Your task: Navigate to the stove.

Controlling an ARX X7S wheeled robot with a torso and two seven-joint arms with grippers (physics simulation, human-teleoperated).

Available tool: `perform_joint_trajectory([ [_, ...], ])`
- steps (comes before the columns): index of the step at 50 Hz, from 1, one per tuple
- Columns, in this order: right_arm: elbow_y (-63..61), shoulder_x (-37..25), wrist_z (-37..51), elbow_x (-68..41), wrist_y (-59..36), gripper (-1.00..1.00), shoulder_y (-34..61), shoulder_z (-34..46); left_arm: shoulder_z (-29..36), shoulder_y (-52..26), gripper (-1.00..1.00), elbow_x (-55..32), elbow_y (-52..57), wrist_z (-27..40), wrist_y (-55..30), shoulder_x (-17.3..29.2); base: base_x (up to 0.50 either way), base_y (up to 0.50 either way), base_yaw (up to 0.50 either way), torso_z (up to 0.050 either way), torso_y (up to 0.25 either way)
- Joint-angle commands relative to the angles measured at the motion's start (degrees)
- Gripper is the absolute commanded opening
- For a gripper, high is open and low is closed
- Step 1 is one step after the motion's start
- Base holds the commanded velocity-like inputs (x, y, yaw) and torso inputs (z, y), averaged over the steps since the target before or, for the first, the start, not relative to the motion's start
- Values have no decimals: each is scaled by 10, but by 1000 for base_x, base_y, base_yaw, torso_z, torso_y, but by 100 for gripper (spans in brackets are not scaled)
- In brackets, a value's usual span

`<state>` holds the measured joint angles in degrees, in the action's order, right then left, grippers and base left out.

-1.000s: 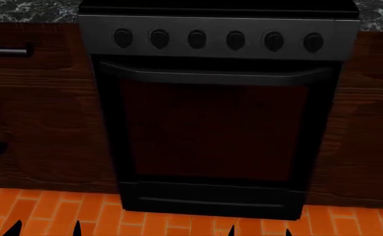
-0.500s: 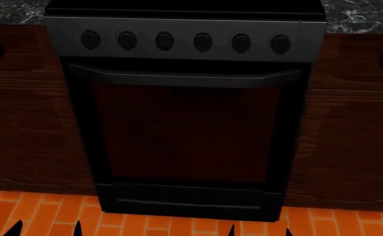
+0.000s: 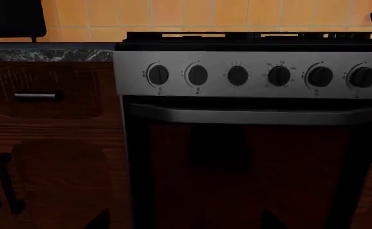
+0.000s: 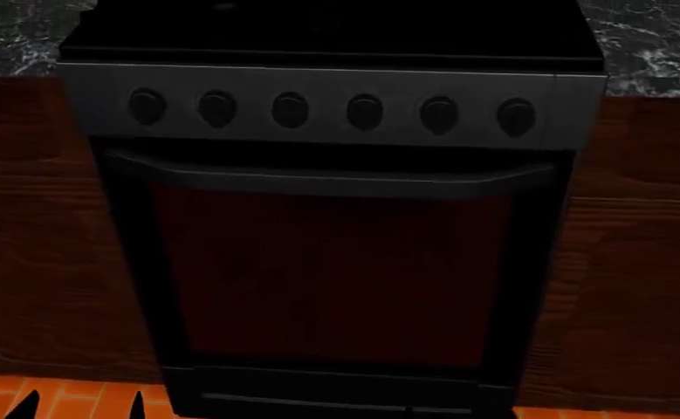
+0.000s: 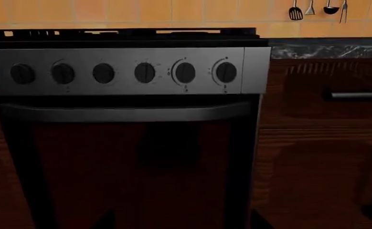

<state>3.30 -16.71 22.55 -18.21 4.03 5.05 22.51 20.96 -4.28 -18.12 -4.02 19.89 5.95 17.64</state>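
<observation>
The stove (image 4: 340,262) fills the head view straight ahead and close. It has a grey panel (image 4: 328,109) with six dark knobs, a curved bar handle (image 4: 340,182) and a dark oven window. It also shows in the left wrist view (image 3: 256,76) and in the right wrist view (image 5: 122,71). My left gripper (image 3: 184,222) is open and empty, with only its dark fingertips (image 3: 100,220) showing; they also peek in at the head view's lower edge (image 4: 25,406). My right gripper (image 5: 180,222) is open and empty in front of the oven door.
Dark wood cabinets flank the stove on the left (image 4: 37,244) and right (image 4: 642,262) under a marbled countertop (image 4: 654,44). A strip of orange brick floor (image 4: 72,397) shows below. Drawer handles (image 3: 38,96) (image 5: 351,96) are on either side, and hanging utensils (image 5: 310,8) are on the right.
The stove has grown larger and shifted to the middle of the head view. Its top now shows, and most of the brick floor has dropped out of view.
</observation>
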Motion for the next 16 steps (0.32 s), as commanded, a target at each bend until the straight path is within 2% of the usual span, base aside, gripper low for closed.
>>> perform_joint_trajectory([
  [1, 0, -1, 2, 0, 0, 100, 1, 2, 2, 0, 100, -1, 1, 1, 1, 1, 13, -359, 0, 0, 0],
  [16, 0, -2, 4, -3, -2, 100, 2, 3, 4, 1, 100, -2, 4, 2, 1, 3, 12, -335, 0, 0, 0],
])
